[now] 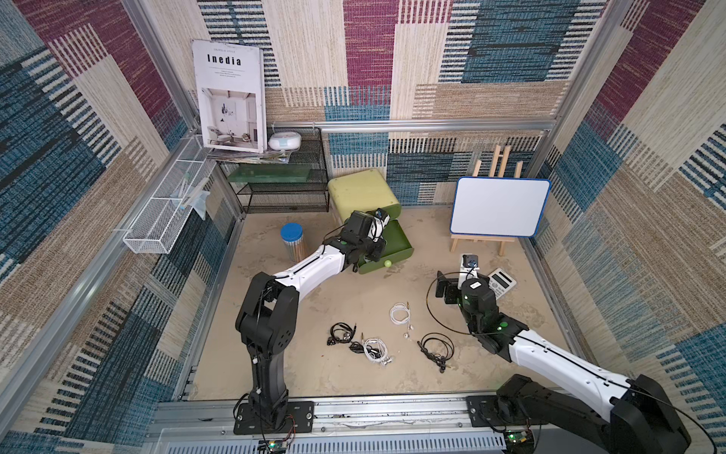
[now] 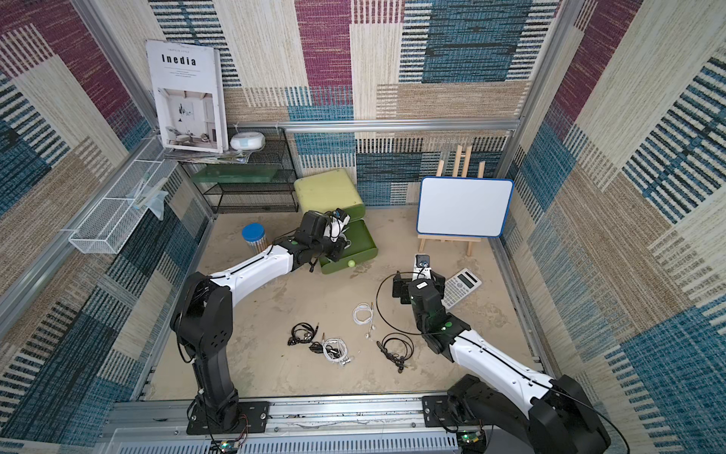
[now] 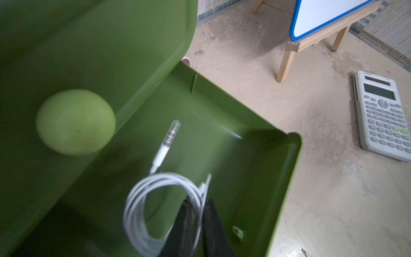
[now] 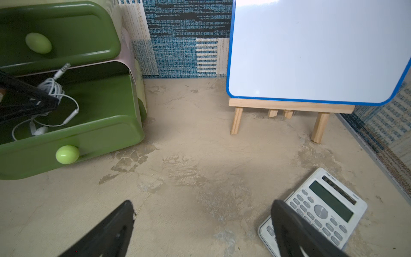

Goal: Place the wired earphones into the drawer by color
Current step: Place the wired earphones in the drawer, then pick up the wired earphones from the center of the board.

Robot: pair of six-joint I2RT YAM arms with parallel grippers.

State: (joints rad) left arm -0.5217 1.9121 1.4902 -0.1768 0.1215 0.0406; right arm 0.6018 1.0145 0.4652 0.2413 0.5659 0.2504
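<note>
The L end effector (image 3: 198, 201) is inside the open lower drawer (image 3: 255, 166) of the green unit. Its fingers are close together w/ strands of the white earphones (image 3: 133, 200) running btwn them. The coil hangs bunched at the fingertips rather than lying flat, so I read it as gripped, though lightly.

The step in hand, as I judge it, is the drop-off. To do it well:
- Sink a little so the coil rests on the drawer floor.
- Spread the fingers fully, then lift straight up (thin cable likes to snag on a pad and ride back out).
- Mind the closed upper drawer (image 4: 73, 33) overhanging, esp. its knob (image 4: 38, 43).
- Keep the jack plug (image 3: 170, 135) inside the rim.

The thing itself is thin white cable wound in several loose loops. A silver-tipped plug pokes out, and the earbuds (image 4: 41, 130) trail down onto the drawer floor. It looks limp, light and easily tangled.

Nearer the front of the worktop (image 1: 314, 385), in a top view, lie a black bundle (image 1: 341, 333), a black-and-white tangle (image 1: 373, 349), a white coil (image 1: 400, 314) and a second black bundle (image 1: 436, 346). The whites should likely join this drawer; the blacks need a separate one.

The R end effector (image 4: 202, 203) has its fingers spread wide w/ nothing btwn them. It hovers above bare worktop just beside the calculator (image 4: 322, 207).
</note>
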